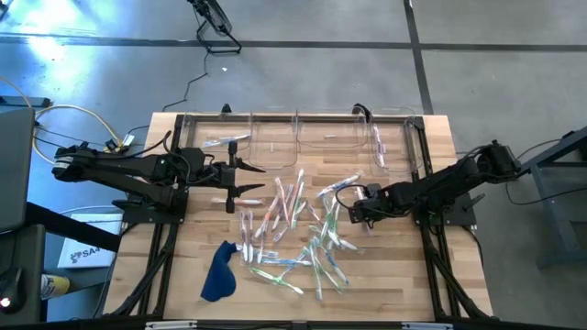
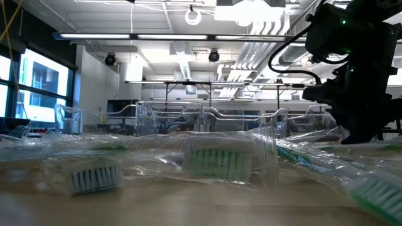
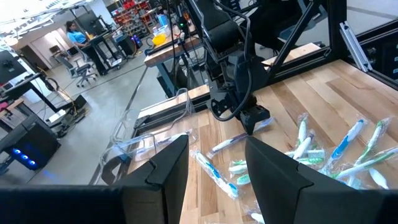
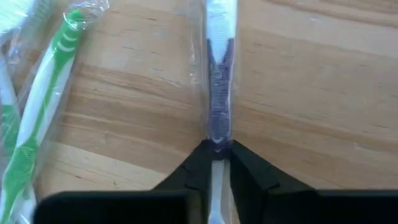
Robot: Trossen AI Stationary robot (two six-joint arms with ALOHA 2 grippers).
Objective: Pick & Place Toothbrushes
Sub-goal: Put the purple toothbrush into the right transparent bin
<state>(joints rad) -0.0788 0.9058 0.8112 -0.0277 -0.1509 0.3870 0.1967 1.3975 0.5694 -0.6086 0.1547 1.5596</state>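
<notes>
Right gripper (image 4: 216,163): dark fingers pinching a slim purple-and-white toothbrush in a clear glossy wrapper (image 4: 217,93) at its handle, low at the pile's right edge.
Left gripper (image 1: 246,177): fingers spread, holding nothing, hovering over the table's left half, near the bins.
Toothbrush pile (image 1: 298,229): pink, green, blue and whitish wrapped brushes scattered mid-table on the pale wooden tabletop (image 1: 404,266).
Clear plastic rectangular bins (image 1: 321,137): lined along the far edge; a few brushes inside.
Dark blue cloth (image 1: 218,272): crumpled, front left of the pile.
Handling: likely light and stiff; the slick film may slide or crinkle. A mid-handle pinch looks safest, clear of neighbouring wrappers.
</notes>
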